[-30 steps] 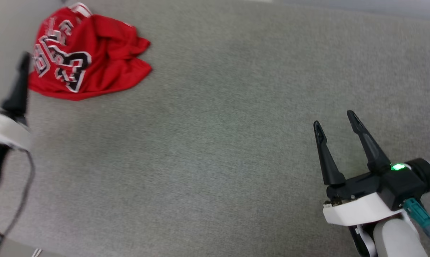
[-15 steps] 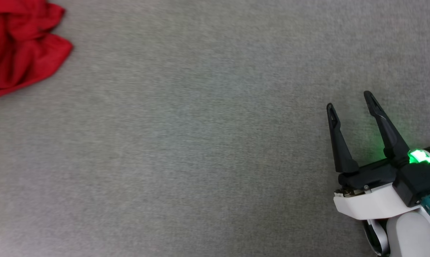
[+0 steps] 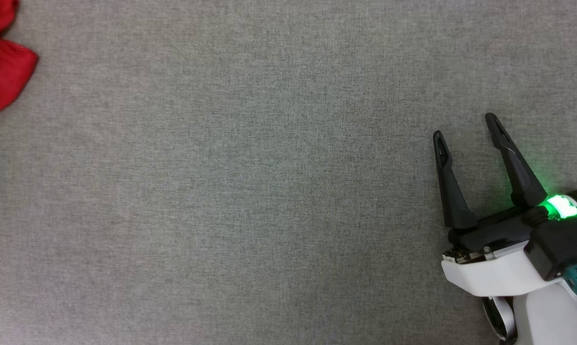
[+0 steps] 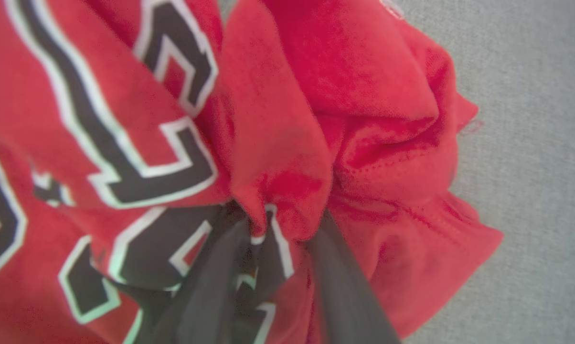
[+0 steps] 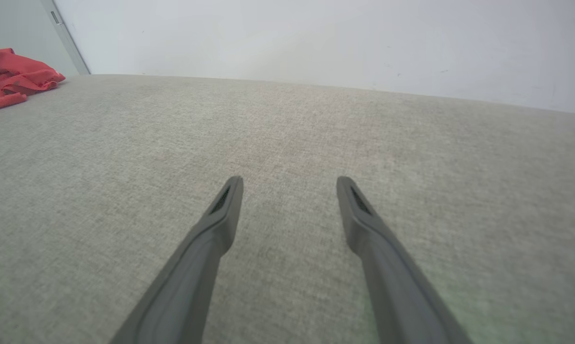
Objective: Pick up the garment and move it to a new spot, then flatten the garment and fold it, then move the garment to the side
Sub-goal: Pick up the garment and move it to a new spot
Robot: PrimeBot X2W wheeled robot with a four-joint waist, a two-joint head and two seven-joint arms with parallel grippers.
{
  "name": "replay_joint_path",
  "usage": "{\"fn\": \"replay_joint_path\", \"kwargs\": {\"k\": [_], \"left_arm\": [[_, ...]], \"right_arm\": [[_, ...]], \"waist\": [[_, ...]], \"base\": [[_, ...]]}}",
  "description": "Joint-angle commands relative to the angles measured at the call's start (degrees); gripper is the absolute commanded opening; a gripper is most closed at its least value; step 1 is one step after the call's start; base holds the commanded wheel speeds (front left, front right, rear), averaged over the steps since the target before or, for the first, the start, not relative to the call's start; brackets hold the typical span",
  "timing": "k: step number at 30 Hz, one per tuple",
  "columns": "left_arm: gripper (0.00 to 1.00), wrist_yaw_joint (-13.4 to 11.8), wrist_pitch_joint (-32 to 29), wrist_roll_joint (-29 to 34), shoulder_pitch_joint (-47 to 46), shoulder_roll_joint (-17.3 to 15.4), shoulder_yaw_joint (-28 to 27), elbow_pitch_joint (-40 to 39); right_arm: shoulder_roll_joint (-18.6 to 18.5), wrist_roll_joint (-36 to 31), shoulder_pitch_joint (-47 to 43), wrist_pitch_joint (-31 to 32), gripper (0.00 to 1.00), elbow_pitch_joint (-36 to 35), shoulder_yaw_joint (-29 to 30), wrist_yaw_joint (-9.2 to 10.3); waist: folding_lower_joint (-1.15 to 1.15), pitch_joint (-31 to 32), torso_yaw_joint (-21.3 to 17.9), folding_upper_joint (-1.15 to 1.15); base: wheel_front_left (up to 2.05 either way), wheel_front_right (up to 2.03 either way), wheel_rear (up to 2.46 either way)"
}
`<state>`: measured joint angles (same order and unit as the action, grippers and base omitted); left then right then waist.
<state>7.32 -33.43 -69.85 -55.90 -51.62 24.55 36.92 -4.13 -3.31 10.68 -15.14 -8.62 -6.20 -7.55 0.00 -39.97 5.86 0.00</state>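
Red garment (image 4: 378, 143) cloth now sits pinched in the left gripper's (image 4: 280, 224) narrowed fingers, starting pickup; right gripper's (image 3: 466, 127) stay spread.

Grey fabric surface (image 3: 269, 191) — red garment (image 3: 3, 72) lies crumpled on it, far L side.

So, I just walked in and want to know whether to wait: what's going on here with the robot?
The robot is working on a crumpled red jersey with black, white-outlined lettering, which lies on a grey fabric surface. Its left gripper is dug into the jersey, with a fold bunched between its fingers. Whether the fold is firmly pinched cannot be told. The right gripper hangs open over bare surface, far from the jersey, holding nothing. The jersey is not yet flattened or folded.
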Motion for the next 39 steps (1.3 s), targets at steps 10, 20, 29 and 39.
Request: {"fn": "replay_joint_path", "kwargs": {"k": [10, 20, 29, 39], "left_arm": [[0.00, 0.1, 13.6, 1.8, 0.1, -2.8, 5.8, -5.3], [0.00, 0.1, 29.7, 6.2, 0.4, -7.3, 12.7, -15.2], [0.00, 0.1, 40.0, 10.4, -2.0, -4.7, 19.1, -22.0], [0.00, 0.1, 44.2, 15.6, -6.9, 3.6, 24.9, -24.3]], "right_arm": [[0.2, 0.6, 0.0, 0.0, 1.00, 5.8, -0.2, 0.10], [1.0, 3.5, -1.4, -0.1, 1.00, 9.4, -0.5, 0.09], [1.3, 5.5, -3.2, -0.1, 1.00, 11.0, 0.2, 0.09], [1.3, 7.4, -4.0, -0.1, 1.00, 10.4, 0.9, 0.09]], "waist": [[0.00, 9.3, 0.3, 0.00], [0.00, 20.9, -1.0, 0.00], [0.00, 28.2, -3.6, 0.00], [0.00, 30.3, -9.5, 0.00]], "base": [[0.00, 0.00, 0.00], [0.00, 0.00, 0.00], [0.00, 0.00, 0.00], [0.00, 0.00, 0.00]]}}
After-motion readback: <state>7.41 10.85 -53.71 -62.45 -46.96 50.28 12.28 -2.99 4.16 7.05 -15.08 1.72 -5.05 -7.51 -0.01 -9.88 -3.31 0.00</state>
